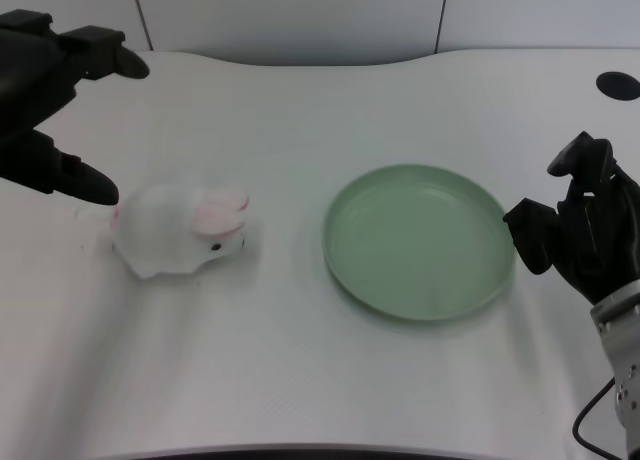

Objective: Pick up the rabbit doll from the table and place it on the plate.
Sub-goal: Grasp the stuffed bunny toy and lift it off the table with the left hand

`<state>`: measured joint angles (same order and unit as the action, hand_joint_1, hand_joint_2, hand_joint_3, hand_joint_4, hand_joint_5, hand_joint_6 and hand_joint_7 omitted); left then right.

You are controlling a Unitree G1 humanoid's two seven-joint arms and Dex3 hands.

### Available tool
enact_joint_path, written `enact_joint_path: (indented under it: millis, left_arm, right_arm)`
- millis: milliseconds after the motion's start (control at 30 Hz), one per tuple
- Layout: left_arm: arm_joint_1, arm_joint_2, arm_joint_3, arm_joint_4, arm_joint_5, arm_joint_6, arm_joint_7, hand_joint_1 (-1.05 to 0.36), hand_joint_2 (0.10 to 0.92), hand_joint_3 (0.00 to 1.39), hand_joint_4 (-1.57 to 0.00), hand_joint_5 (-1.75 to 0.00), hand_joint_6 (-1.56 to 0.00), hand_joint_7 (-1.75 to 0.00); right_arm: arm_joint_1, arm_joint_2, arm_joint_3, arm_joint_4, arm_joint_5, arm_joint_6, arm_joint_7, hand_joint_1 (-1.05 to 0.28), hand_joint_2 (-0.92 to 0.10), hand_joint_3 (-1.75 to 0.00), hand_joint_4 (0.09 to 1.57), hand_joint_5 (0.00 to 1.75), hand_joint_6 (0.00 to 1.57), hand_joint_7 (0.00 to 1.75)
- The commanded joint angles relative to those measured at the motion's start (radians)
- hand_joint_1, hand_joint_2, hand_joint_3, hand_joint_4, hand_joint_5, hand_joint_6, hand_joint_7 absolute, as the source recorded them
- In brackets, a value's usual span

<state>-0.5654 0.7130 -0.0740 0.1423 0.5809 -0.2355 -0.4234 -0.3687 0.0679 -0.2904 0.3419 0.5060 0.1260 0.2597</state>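
Observation:
A white rabbit doll (182, 230) with pink ears lies on the white table, left of centre, its face turned toward the plate. A pale green round plate (416, 242) sits to its right with nothing on it. My left hand (52, 98) hovers at the upper left, its fingers spread apart and holding nothing. One fingertip (98, 188) is just left of the doll's back end; whether it touches the doll is unclear.
My right hand (582, 220) hovers just off the plate's right rim. A black round hole (617, 85) marks the table at the far right. The table's front edge runs along the bottom of the picture.

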Motion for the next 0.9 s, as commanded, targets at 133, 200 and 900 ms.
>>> enact_joint_path:
  millis: [133, 200, 900]
  left_arm:
    - [-0.137, -0.022, -0.107, 0.183, 0.015, 0.014, -0.04, -1.02, 0.894, 0.0, 0.0, -0.9, -0.01, -0.88]
    - [-0.189, -0.055, -0.153, 0.27, 0.024, 0.028, -0.056, -1.01, 0.889, 0.0, 0.0, -0.93, -0.09, -0.78]
    - [-0.516, -0.314, -0.402, 0.989, 0.071, 0.059, -0.066, -1.05, 0.81, 0.0, -0.35, -0.28, -0.54, -0.02]
  right_arm:
    - [0.024, -0.004, -0.005, -0.016, 0.007, 0.006, -0.003, -0.54, -0.89, -0.79, 1.57, 1.75, 1.57, 1.75]
    - [0.027, -0.004, -0.003, -0.018, 0.0, 0.001, -0.006, -0.53, -0.91, -0.81, 1.57, 1.75, 1.57, 1.75]
    - [0.021, -0.038, -0.025, -0.015, 0.034, 0.031, 0.024, -0.54, -0.86, -0.81, 1.57, 1.75, 1.57, 1.75]
